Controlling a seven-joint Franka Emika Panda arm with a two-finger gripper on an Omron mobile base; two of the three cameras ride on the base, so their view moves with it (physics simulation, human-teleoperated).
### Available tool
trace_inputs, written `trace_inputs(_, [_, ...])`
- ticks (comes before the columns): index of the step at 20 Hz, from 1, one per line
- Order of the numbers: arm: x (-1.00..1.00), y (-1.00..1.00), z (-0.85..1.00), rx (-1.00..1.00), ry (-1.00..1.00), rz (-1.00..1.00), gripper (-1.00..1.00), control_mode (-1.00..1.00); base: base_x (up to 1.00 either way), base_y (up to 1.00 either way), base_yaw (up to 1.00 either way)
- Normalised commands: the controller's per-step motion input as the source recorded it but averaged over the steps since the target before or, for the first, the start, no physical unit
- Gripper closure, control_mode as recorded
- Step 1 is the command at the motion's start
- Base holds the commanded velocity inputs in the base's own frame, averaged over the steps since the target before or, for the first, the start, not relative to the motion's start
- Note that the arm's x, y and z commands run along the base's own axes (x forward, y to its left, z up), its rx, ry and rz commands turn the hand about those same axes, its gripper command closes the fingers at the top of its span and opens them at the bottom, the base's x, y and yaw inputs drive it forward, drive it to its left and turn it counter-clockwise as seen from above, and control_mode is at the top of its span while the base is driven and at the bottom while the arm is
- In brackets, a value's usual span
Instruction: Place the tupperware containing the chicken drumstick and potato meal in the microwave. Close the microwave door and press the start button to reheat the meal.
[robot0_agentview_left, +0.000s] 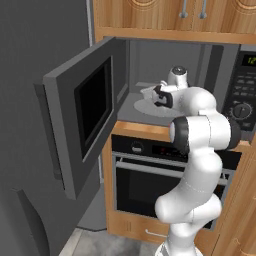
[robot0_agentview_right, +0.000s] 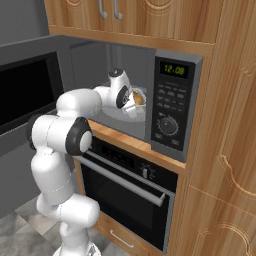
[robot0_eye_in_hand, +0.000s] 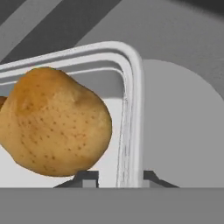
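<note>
Grey microwave (robot0_agentview_right: 172, 107) cavity holds the tupperware (robot0_eye_in_hand: 131, 109), resting on its round turntable (robot0_eye_in_hand: 183, 127) with the potato (robot0_eye_in_hand: 54, 124) inside. Straddling the container's right rim, the gripper (robot0_eye_in_hand: 116, 177) has its fingertips slightly apart. Leftward, the microwave door (robot0_agentview_left: 82, 117) stands open.

Looking along the gripper (robot0_eye_in_hand: 114, 177), we see its two dark fingertips (robot0_eye_in_hand: 85, 178) standing either side of the tupperware (robot0_eye_in_hand: 131, 87) rim, one inside the wall and one outside, with a little gap showing on each side (we cannot say whether either pad touches the plastic). Inside the container lies a golden-brown speckled potato (robot0_eye_in_hand: 54, 127), large at the left. Beyond the white flared rim lies a pale grey round plate (robot0_eye_in_hand: 183, 127), and dark grey surfaces stretch across the top.
</note>
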Motion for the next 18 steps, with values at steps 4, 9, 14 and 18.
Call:
trace_inputs(4, [-0.65, 0.07, 0.02, -0.05, -0.01, 0.02, -1.00, -1.00, 0.00, 0.00, 0.00])
trace_inputs(9, [-0.83, 0.33, 0.44, -0.12, -0.06, 0.05, -1.00, -1.00, 0.00, 0.00, 0.00])
trace_inputs(14, [-0.93, 0.41, 0.57, -0.15, -0.09, 0.12, -1.00, -1.00, 0.00, 0.00, 0.00])
trace_inputs(18, [-1.00, 0.32, 0.59, -0.18, -0.10, 0.19, -1.00, -1.00, 0.00, 0.00, 0.00])
